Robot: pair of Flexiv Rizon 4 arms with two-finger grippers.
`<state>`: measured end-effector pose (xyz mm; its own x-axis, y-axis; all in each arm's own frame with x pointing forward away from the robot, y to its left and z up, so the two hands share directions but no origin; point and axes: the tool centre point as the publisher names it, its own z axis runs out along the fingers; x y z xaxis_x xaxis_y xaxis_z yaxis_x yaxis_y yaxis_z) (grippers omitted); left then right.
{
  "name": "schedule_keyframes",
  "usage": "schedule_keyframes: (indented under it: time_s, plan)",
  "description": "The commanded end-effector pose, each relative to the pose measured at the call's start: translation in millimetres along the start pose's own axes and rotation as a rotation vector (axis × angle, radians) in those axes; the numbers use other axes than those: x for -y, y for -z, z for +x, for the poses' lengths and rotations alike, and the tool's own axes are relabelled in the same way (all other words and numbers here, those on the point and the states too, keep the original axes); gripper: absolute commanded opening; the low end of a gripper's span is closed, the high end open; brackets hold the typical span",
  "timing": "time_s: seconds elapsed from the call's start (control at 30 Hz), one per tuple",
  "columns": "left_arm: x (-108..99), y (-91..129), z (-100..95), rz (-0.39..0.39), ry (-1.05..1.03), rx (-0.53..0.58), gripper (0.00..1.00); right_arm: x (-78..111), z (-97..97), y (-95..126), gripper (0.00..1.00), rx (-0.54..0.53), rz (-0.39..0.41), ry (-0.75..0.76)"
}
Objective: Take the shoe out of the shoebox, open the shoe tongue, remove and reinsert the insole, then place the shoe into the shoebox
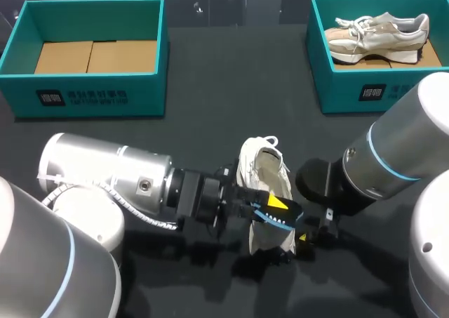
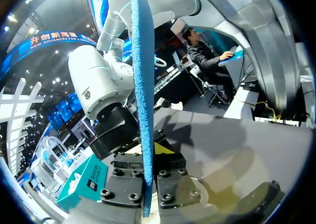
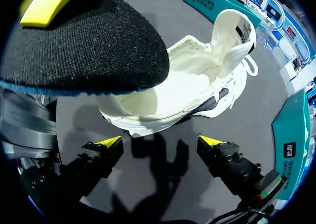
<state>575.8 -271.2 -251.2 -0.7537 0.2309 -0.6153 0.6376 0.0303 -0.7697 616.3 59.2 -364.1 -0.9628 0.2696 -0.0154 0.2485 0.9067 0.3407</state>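
Observation:
A white shoe (image 1: 265,174) lies on the dark table, tongue pulled up, opening bare (image 3: 192,88). My left gripper (image 1: 275,207) is shut on the insole (image 1: 270,223), which has a black top and a blue underside. It holds the insole over the shoe's heel end. In the left wrist view the insole (image 2: 143,100) stands edge-on between the fingers (image 2: 173,177). My right gripper (image 3: 162,142) is open just beside the heel, with nothing between its yellow tips. The insole (image 3: 89,51) hangs above it. In the head view the right gripper (image 1: 309,235) sits low beside the shoe.
An empty teal shoebox (image 1: 91,97) stands at the back left. Another teal shoebox (image 1: 351,93) at the back right holds a beige shoe (image 1: 379,31). Both arms crowd the front middle of the table.

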Motion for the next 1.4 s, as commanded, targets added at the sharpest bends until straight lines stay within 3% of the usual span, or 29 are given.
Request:
schedule_keyframes:
  time_s: [0.03,0.73,1.4]
  plan:
    - [0.9,-0.2,1.4,-0.002,-0.001,0.002,0.00,1.0,1.2,1.2,1.00,0.001,-0.001,0.000]
    - [7.1,-8.0,7.9,0.021,-0.052,0.003,0.00,17.2,-9.3,6.1,1.00,-0.089,-0.107,0.056]
    - [2.2,-15.0,10.9,0.032,-0.037,-0.013,0.00,4.1,-1.0,5.1,1.00,-0.104,-0.160,0.159]
